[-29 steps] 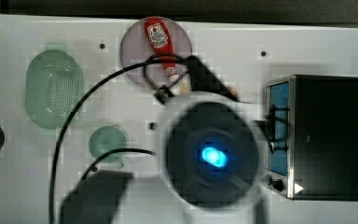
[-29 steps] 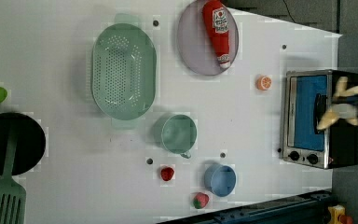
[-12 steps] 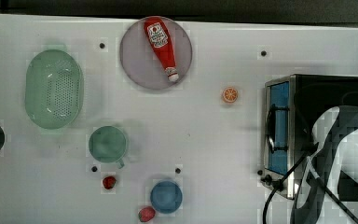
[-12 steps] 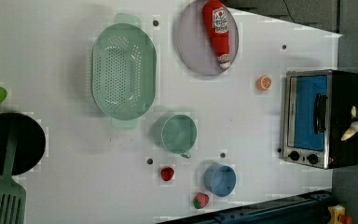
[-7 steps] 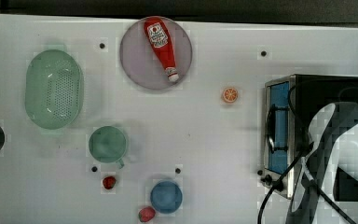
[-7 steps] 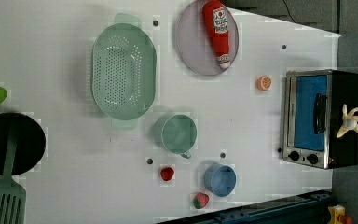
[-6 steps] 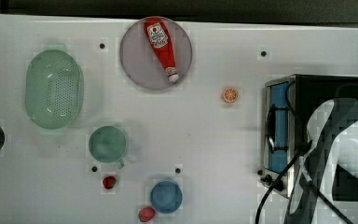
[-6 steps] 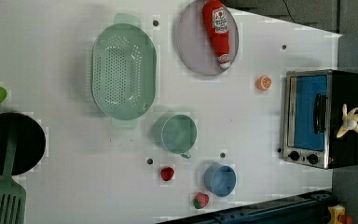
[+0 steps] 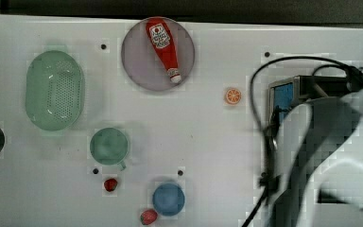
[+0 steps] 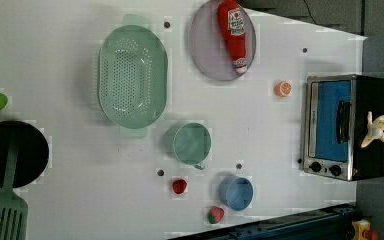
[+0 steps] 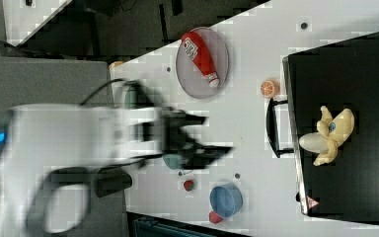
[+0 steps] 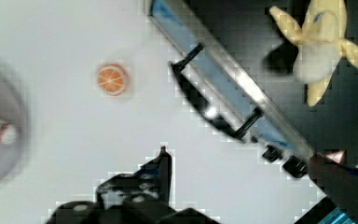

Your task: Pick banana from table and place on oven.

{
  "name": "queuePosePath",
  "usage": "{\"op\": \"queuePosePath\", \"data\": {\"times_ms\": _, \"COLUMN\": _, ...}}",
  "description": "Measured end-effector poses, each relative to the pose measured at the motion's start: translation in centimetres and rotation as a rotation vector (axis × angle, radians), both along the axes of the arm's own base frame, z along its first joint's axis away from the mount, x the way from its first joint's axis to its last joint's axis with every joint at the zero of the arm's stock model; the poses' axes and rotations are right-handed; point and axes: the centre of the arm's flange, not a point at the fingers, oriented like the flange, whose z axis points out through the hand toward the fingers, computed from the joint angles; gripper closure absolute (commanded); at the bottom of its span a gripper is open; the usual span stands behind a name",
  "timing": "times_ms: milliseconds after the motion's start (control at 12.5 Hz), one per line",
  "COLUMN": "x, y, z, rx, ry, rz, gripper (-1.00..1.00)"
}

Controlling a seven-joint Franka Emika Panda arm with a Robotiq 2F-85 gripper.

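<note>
1. The banana (image 11: 328, 134) lies on the black top of the oven (image 11: 348, 64), peel flaps splayed, resting free with nothing touching it. In the left view it sits toward the far right edge of the oven top.
2. The gripper (image 11: 212, 136) hangs high above the oven, with its fingers spread wide and holding nothing.
3. As I judge it, the placing is done and the step in hand is the retreat. Done well, that means keeping the open fingers high and clear of the oven's door handle and of the dangling cable, so nothing nudges the oven and rolls the banana off.
4. The purple plate (image 10: 207, 45) near the far edge of the table holds a red ketchup bottle (image 10: 233, 32), lying on its side.
5. The green colander (image 10: 132, 75), at the left view's left of the plate, looks empty.
6. The green cup (image 10: 192, 143) and the blue bowl (image 10: 236, 192) also look empty. Two small red fruits sit on the table just beside them, not in them.
7. An orange slice (image 10: 283, 88) lies on the bare table between the plate and the oven.
8. The black pan (image 10: 10, 152) at the left view's left has a green spatula's handle across it.
</note>
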Motion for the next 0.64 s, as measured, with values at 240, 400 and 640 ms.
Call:
{"op": "queuePosePath", "data": {"times_ms": 240, "x": -0.6, "y": 10.2, "z": 6.8, "rx": -0.01, "ry": -0.087, "rz": -0.079, "gripper": -1.0}}
{"op": "queuePosePath", "data": {"times_ms": 400, "x": -1.2, "y": 17.5, "z": 9.8, "rx": -0.015, "ry": -0.141, "rz": -0.126, "gripper": -1.0}}
{"op": "queuePosePath", "data": {"times_ms": 640, "x": -2.6, "y": 26.9, "z": 10.6, "rx": -0.003, "ry": -0.165, "rz": -0.091, "gripper": -1.0}}
